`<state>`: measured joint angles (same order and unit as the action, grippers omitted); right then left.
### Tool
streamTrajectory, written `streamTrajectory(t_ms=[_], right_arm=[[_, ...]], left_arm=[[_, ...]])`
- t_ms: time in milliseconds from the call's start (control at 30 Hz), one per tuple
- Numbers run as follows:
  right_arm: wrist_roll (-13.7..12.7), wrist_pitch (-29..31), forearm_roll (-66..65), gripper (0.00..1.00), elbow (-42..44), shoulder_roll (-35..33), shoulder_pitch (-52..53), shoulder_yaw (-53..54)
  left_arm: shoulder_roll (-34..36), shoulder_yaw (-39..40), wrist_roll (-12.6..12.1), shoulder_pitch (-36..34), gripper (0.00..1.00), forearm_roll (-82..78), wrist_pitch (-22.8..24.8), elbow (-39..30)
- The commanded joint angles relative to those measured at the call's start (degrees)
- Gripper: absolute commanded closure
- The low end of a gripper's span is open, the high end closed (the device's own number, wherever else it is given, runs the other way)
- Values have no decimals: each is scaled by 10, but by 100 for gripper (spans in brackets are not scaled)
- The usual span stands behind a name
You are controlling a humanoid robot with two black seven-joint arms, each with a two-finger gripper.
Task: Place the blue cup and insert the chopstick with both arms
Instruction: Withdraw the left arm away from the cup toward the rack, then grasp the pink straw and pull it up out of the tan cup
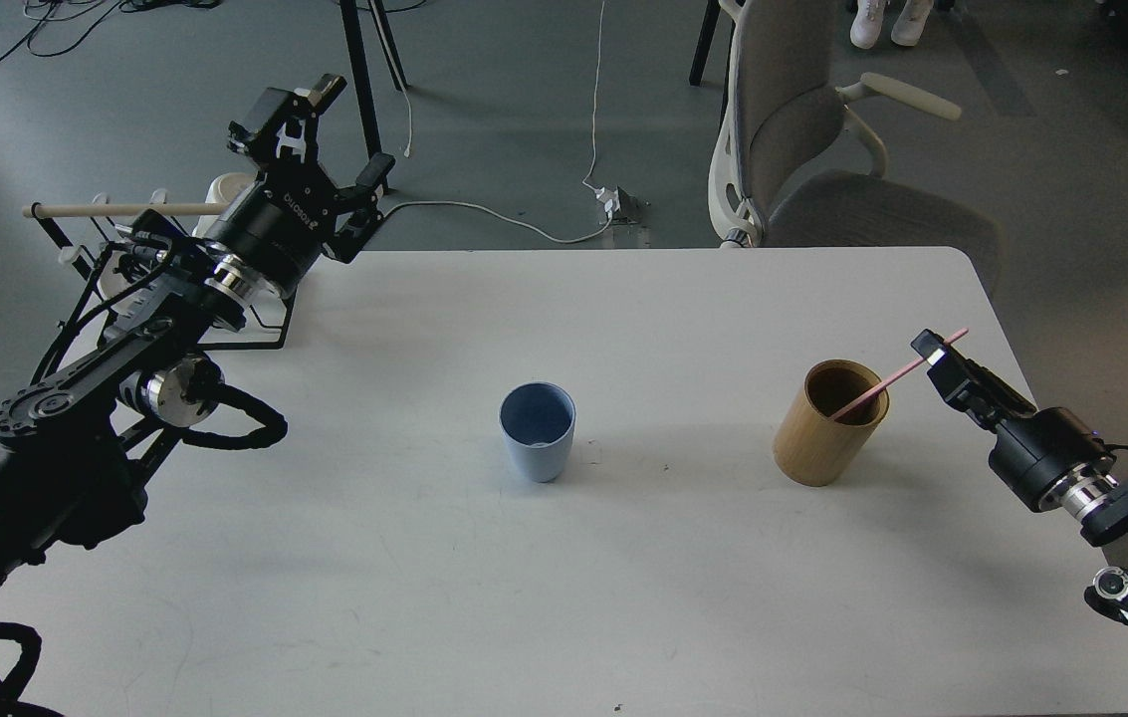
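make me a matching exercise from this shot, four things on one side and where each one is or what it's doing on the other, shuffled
Things:
1. blue cup
2. chopstick
3. wooden holder
4. left gripper

States:
A. raised past the table's far left corner, holding nothing
B. upright and empty at the table's middle
C. leaning with its lower end inside a container, upper end at the right gripper
D. standing right of the cup, with a stick in it

Pairs: 1-B, 2-C, 3-D, 4-A
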<state>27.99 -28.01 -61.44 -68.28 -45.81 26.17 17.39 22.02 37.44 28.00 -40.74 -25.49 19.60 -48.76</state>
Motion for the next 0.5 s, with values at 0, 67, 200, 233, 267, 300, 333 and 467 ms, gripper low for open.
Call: streamTrajectory(t_ms=[0, 67, 200, 233, 267, 300, 333, 467], right_arm=[[0, 0, -1, 100, -3, -2, 5, 3], [0, 0, 0, 100, -11, -8, 5, 9], [0, 0, 0, 100, -26, -19, 7, 23], [0, 0, 1, 100, -30, -29, 6, 25], [0, 0, 2, 100, -35, -38, 6, 26], [0, 0, 4, 100, -42, -47, 6, 29], [0, 0, 4, 100, -53, -58, 6, 37], [0, 0, 10, 100, -96, -111, 5, 75]], left_arm=[[-1, 0, 0, 5, 8, 0, 0, 0], [-1, 0, 0, 5, 8, 0, 0, 1], [-2, -1, 0, 6, 8, 0, 0, 1], [-2, 0, 0, 6, 8, 0, 0, 1], [-2, -1, 0, 6, 8, 0, 0, 2], [-3, -1, 0, 6, 8, 0, 0, 2], [-3, -1, 0, 6, 8, 0, 0, 3], [-5, -1, 0, 10, 8, 0, 0, 13]])
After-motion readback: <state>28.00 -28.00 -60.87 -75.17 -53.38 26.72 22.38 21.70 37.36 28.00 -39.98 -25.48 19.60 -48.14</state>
